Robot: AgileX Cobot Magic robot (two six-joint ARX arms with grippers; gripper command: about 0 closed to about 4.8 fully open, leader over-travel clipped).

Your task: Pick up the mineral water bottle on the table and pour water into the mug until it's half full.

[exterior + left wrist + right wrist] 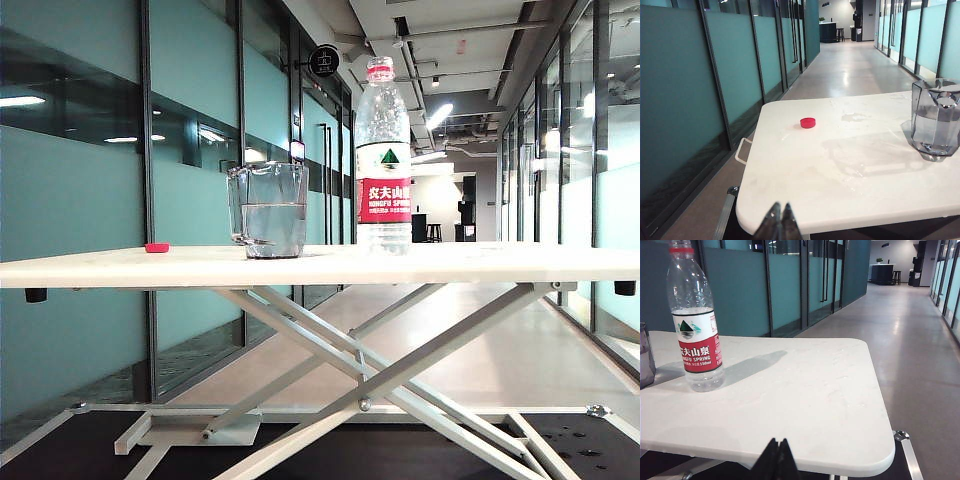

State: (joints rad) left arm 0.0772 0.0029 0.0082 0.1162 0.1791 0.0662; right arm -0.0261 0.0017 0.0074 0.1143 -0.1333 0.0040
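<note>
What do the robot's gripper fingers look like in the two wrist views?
Only the tips show. The left gripper and the right gripper each have two black, pointed, wedge-shaped fingers. No cables, markings or arm links are visible.

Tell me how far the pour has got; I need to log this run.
It looks done: the mug holds water to about half, and the mineral water bottle stands upright on the table, its red cap lying loose. Nothing is in hand: the left gripper and right gripper sit shut, off the table's near edge. Nothing obvious remains.
</note>
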